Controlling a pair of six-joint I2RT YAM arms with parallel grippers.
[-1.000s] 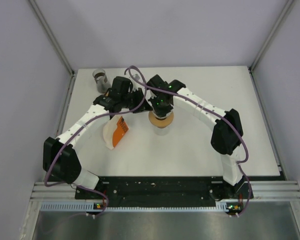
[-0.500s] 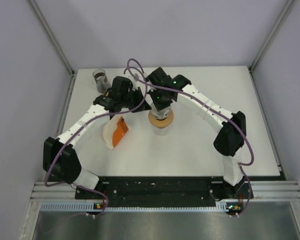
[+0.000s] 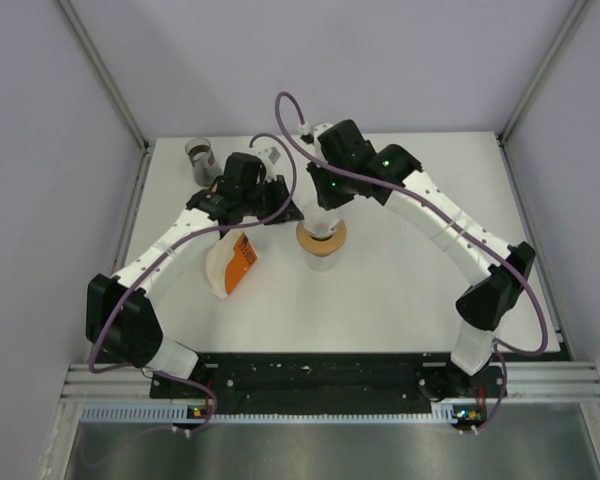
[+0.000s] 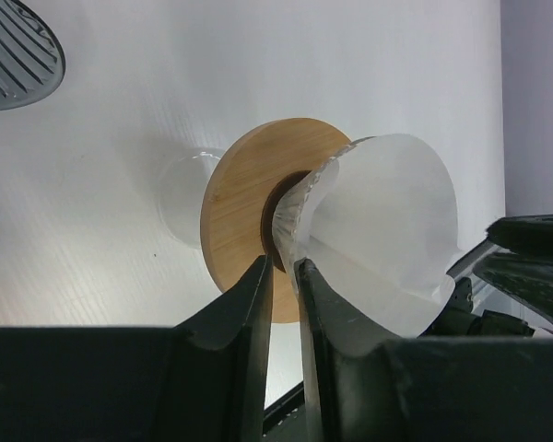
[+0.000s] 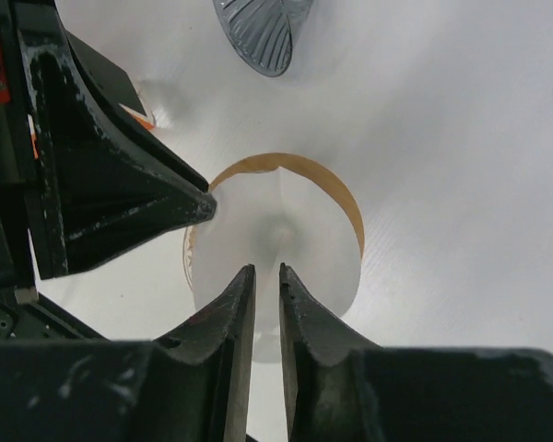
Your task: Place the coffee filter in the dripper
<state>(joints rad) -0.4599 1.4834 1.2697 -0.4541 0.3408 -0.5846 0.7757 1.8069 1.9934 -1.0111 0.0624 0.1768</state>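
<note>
Left gripper (image 4: 284, 264): jaws slightly parted, empty; paper coffee filter (image 4: 387, 221) just ahead, sitting in wood-collared dripper (image 4: 235, 212). Right gripper (image 5: 266, 269): slightly parted, empty, directly above the paper coffee filter.

Lab robot test cell, we reckon.
We see a white table (image 3: 400, 290), plain grey walls (image 3: 310, 60), aluminium rail (image 3: 540, 382).
</note>
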